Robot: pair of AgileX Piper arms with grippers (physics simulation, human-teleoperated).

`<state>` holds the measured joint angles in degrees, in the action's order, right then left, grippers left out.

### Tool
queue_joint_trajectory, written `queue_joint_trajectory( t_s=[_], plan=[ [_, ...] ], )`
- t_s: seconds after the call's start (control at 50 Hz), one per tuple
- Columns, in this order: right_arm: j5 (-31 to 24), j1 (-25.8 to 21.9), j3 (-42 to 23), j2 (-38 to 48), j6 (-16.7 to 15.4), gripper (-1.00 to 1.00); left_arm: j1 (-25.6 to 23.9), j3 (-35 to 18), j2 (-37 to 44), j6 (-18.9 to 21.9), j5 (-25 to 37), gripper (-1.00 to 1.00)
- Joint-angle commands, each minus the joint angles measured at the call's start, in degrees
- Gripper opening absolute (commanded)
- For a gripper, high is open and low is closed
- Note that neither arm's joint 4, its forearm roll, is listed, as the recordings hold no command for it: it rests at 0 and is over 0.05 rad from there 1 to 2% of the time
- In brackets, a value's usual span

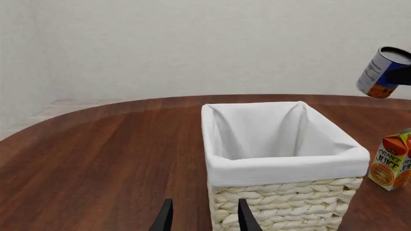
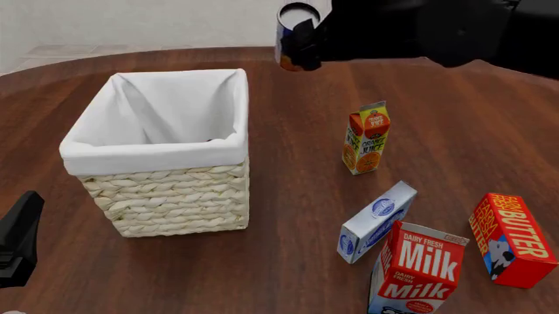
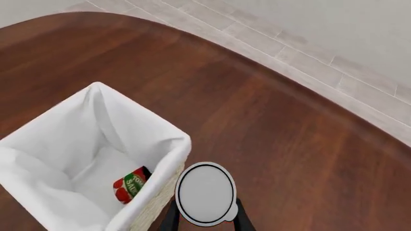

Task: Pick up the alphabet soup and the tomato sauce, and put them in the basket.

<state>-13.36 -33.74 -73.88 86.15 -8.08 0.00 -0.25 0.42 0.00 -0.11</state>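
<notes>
The basket of pale wicker with a white lining stands on the table's left half, but in the right half of the left wrist view. Inside it lies a red and green can, the tomato sauce. My right gripper is shut on the alphabet soup, a can with a white, blue and orange label, held in the air beyond the basket's far right corner; its grey lid fills the space between the fingers. My left gripper hangs open and empty to the left of the basket and nearer the camera.
To the right of the basket stand an orange juice carton and a red milk carton. A small blue and white carton lies between them, and a red butter box sits at the right edge.
</notes>
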Motion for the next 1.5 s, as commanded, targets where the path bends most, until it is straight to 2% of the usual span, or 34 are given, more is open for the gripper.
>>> queue_joint_trajectory(
  t_s=[0.02,0.98,1.5],
  plan=[
    [0.0,-2.6,-0.7,0.4,1.1,-1.00,0.0,0.0,0.0,0.0,0.0,1.00],
    [-0.5,-7.5,-2.0,1.9,0.7,-1.00,0.0,0.0,0.0,0.0,0.0,1.00],
    [-1.0,-10.1,-5.8,5.2,0.8,-1.00,0.0,0.0,0.0,0.0,0.0,1.00]
  ],
)
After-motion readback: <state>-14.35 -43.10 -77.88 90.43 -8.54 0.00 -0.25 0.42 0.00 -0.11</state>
